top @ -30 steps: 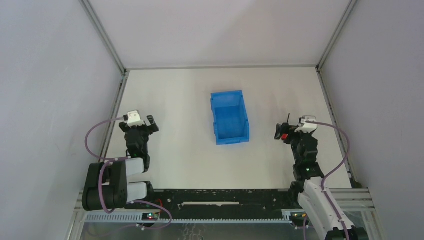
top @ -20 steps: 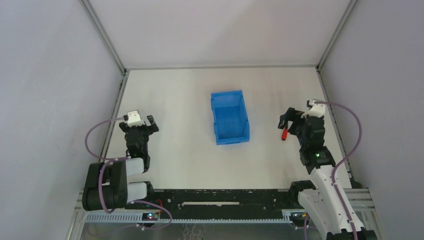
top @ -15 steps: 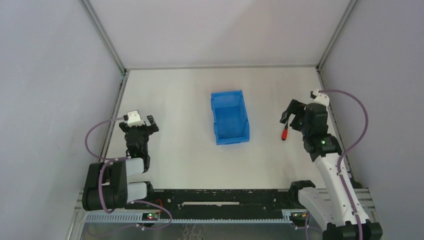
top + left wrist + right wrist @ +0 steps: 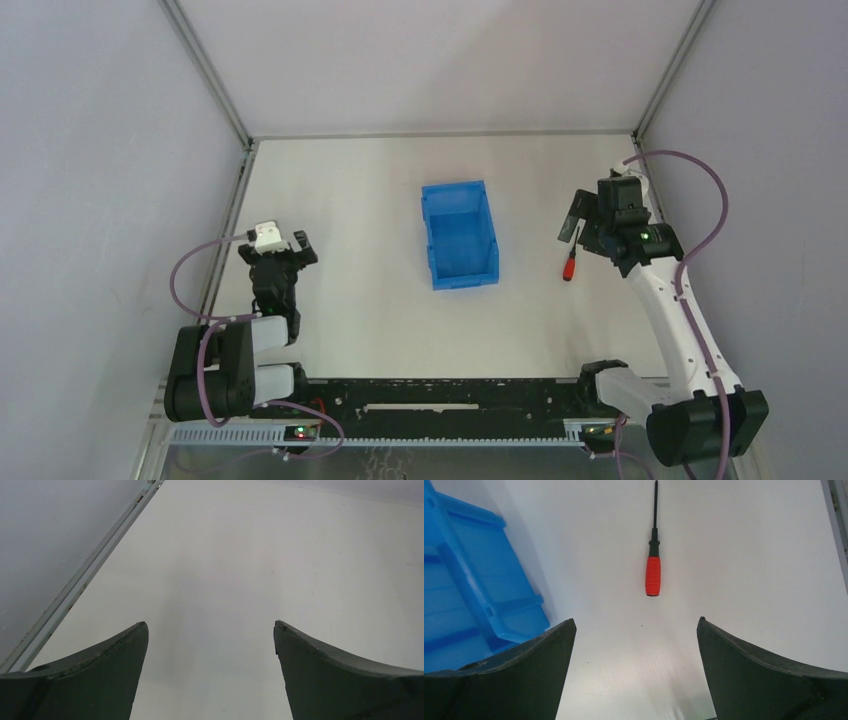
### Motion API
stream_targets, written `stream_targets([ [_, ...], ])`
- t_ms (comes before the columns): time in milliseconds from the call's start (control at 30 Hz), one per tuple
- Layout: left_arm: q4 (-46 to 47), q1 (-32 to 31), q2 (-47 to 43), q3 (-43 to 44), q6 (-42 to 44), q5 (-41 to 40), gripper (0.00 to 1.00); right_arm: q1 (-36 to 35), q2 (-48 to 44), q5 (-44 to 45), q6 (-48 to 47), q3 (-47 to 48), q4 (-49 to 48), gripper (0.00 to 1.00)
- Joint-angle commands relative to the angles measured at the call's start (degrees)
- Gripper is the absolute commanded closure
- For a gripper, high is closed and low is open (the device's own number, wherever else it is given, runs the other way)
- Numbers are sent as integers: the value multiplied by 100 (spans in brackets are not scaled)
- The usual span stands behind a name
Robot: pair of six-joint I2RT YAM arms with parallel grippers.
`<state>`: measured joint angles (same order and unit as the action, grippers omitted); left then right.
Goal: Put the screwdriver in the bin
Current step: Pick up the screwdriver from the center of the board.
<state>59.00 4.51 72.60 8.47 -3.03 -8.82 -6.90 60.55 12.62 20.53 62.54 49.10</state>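
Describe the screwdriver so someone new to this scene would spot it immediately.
Find the bright blue bin near the middle of the white table. On the table to its right, apart from it, lies the screwdriver. It is the only slim tool there, with a red handle and thin dark shaft.

**No legible text in any view**

No lettering, number or brand can be read on the rectangular bright blue plastic bin (image 4: 459,236) or the slim red-handled screwdriver (image 4: 653,575). The small white block (image 4: 266,238) in the overhead view may carry markings, but it is too small to tell.
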Motion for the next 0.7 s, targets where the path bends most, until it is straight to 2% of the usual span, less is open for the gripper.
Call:
stream_targets([
  [0,163,-38,-57,234,92,-62,0,-31,272,109,38,239,106,0],
  [500,164,-35,-60,235,92,-67,0,34,1876,198,-129,241,-456,2],
  [667,164,-37,-59,234,94,-65,0,171,2538,5,-99,241,-700,6],
])
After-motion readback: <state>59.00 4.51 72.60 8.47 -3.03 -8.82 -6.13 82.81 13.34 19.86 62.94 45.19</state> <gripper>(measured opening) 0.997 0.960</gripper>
